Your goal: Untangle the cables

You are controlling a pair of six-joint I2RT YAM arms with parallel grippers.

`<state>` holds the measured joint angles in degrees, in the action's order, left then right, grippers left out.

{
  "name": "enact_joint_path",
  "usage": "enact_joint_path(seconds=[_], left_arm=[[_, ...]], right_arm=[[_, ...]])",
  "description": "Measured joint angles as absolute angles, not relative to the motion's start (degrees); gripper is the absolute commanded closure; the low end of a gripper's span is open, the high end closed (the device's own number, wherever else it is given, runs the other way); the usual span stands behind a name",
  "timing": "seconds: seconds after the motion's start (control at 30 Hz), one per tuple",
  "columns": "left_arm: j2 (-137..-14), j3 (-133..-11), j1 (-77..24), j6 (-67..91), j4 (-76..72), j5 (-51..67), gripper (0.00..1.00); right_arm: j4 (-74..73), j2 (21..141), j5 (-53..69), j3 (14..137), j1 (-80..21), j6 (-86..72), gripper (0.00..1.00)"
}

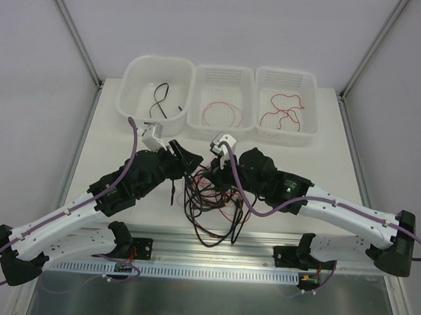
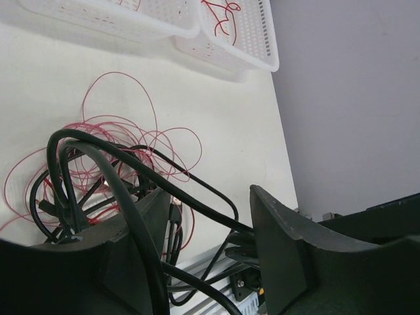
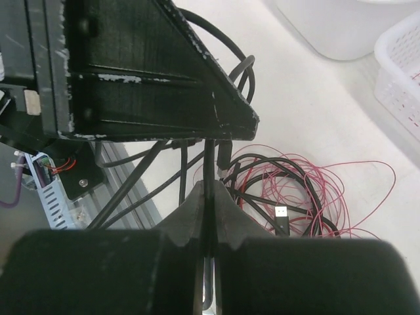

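Right gripper: fingers pressed together, pinching one black cable that rises straight out of the pinch toward the left gripper. Left gripper: fingers about half open and closing, clamping nothing; black loops drape over one finger and pass through the gap. Both grippers sit close together above the table. The tangle of black cables and fine red wires lies on the table just beneath them, slightly toward the arm bases, between the arms. I judge the pinched strand runs roughly gripper to gripper, so the next pull turns on drawing them apart sideways. Three bins behind each hold a cable
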<state>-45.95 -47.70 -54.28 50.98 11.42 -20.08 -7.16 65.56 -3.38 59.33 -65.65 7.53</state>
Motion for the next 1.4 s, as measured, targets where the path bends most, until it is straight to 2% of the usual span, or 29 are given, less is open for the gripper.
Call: enact_joint_path(seconds=[0.13,0.23,0.37,0.4,0.47,0.5,0.6,0.7,0.73,0.8,0.9,1.0,1.1,1.17,1.2,1.23,1.3,1.33,1.4], left_arm=[[-46.24,-47.40,-54.28,53.21,11.53,-20.10,0.42],[-46.48,-47.29,-54.28,54.22,11.60,-20.14,0.46],[-48.29,-47.44,-54.26,54.96,11.46,-20.14,0.59],[-48.88,-47.51,-54.26,55.07,11.44,-20.16,0.67],[-49.67,-47.66,-54.26,55.16,11.42,-20.21,0.77],[-49.91,-47.68,-54.26,55.05,11.53,-20.27,0.87],[-49.93,-47.68,-54.28,55.07,11.97,-20.91,0.99],[-49.23,-47.68,-54.26,54.98,11.99,-21.91,1.00],[-48.88,-47.70,-54.26,54.89,11.99,-22.31,1.00],[-47.66,-47.77,-54.26,54.61,11.97,-23.70,1.00],[-46.13,-48.27,-54.08,54.19,11.97,-25.30,1.00],[-45.47,-49.28,-53.49,53.63,11.86,-26.20,1.00],[-45.69,-50.24,-53.12,52.69,11.77,-26.09,1.00],[-46.00,-50.26,-52.75,51.79,11.75,-25.87,0.99],[-46.24,-50.24,-52.62,51.48,11.79,-25.71,0.91],[-46.50,-50.09,-52.36,51.18,11.77,-25.23,0.88],[-46.96,-49.63,-51.62,50.43,11.84,-24.05,0.84],[-47.46,-49.32,-51.16,50.04,11.86,-23.24,0.78],[-48.99,-48.90,-50.39,49.32,11.94,-21.10,0.73]], right_arm=[[-7.22,65.56,-5.21,59.33,-66.41,8.32,0.99],[-7.22,65.58,-5.87,59.33,-66.85,8.80,0.99],[-7.53,66.02,-6.76,59.33,-67.77,9.52,0.99],[-7.64,66.35,-7.03,59.33,-67.94,9.63,0.99],[-8.03,67.05,-7.38,59.33,-68.23,9.76,0.99],[-8.05,67.40,-7.60,59.33,-68.42,9.80,0.99],[-7.99,67.70,-8.16,59.33,-68.79,9.93,0.88],[-7.60,67.70,-8.23,59.33,-69.01,9.91,0.70],[-7.42,67.70,-8.23,59.33,-69.12,9.65,0.57],[-7.03,67.68,-8.19,59.31,-69.21,9.45,0.50],[-6.63,67.61,-8.19,59.31,-69.25,9.50,0.50],[-6.63,67.59,-8.36,59.31,-69.25,9.52,0.64],[-6.72,67.88,-8.91,59.35,-69.25,9.13,0.64],[-7.16,68.12,-10.22,59.35,-69.25,8.73,0.57],[-7.68,68.10,-11.49,59.33,-69.21,8.29,0.52],[-8.21,67.90,-12.47,59.24,-68.93,7.75,0.45],[-9.08,66.72,-13.76,58.48,-67.94,6.57,0.38],[-9.74,65.47,-14.33,57.47,-66.94,5.85,0.34],[-11.49,62.22,-14.55,55.05,-64.77,4.47,0.32]])
